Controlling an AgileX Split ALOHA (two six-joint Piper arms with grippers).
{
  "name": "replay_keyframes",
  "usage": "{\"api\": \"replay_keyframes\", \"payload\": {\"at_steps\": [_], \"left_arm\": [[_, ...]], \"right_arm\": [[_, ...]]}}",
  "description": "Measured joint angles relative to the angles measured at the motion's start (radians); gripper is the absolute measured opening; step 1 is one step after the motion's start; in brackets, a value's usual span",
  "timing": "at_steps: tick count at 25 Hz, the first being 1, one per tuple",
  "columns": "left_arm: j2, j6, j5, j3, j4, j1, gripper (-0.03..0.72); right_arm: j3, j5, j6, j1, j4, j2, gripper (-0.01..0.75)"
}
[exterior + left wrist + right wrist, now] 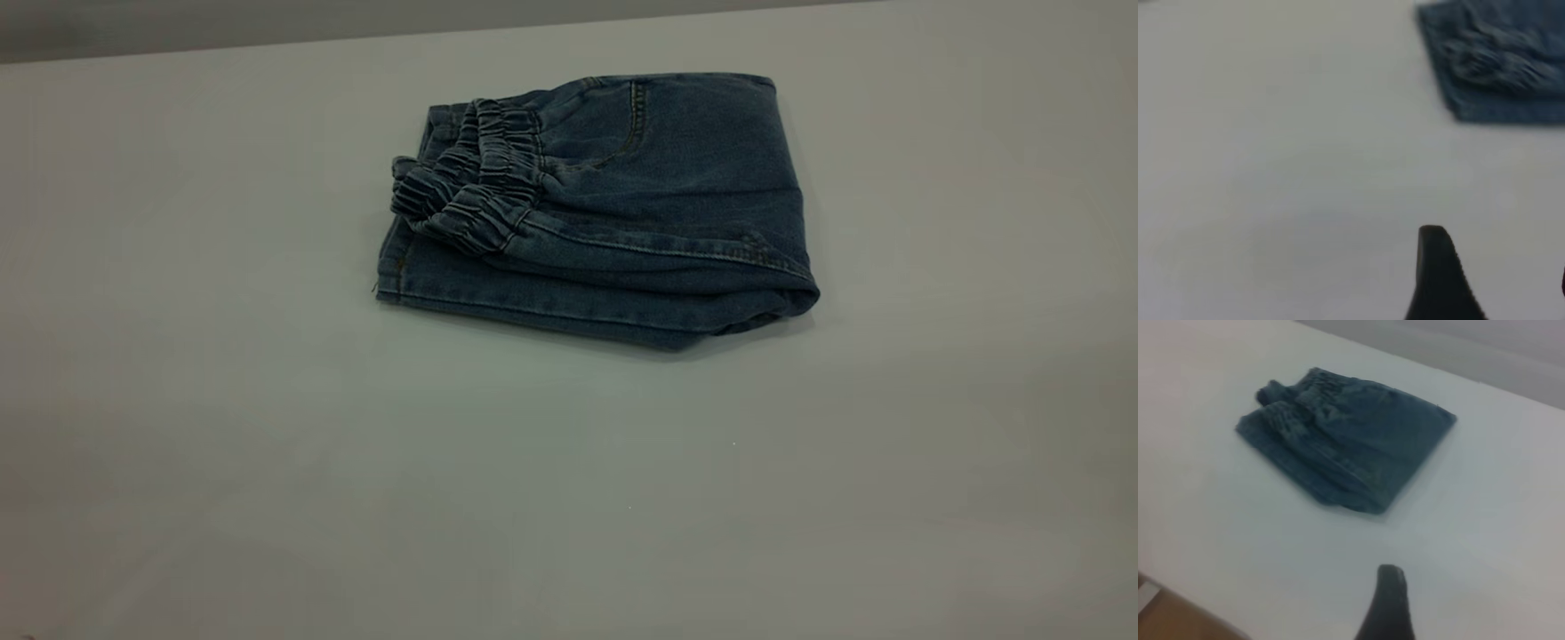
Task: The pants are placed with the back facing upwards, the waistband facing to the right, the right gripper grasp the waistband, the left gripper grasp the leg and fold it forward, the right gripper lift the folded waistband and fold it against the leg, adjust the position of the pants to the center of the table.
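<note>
The pants (613,213) lie folded into a compact, roughly square bundle of dark blue denim on the pale grey, matte table (267,444), slightly toward the far side of its middle. The elastic waistband (471,178) — gathered into tight ruffles — rests on top at the bundle's left edge, with a curved pocket seam (627,133) stitched in lighter thread beside it. The right edge is a rounded, thick fold. Neither gripper touches the cloth. Only one dark fingertip shows of the left gripper (1438,267) and of the right gripper (1388,600), both well apart from the pants — how wide their jaws stand cannot be told.
</note>
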Motion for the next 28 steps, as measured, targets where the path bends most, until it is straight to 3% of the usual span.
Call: {"api": "replay_keyframes", "payload": {"at_steps": [6,15,28], "left_arm": [[-0.069,0.0,0.0,0.0,0.0,0.137,0.399],[-0.069,0.0,0.0,0.0,0.0,0.088,0.399],[-0.069,0.0,-0.001,0.0,0.0,0.087,0.399]], "right_arm": [[0.0,0.0,0.0,-0.071,-0.001,0.0,0.535],[0.0,0.0,0.0,-0.101,0.001,0.0,0.535],[0.0,0.0,0.0,-0.101,0.004,0.0,0.535]]}}
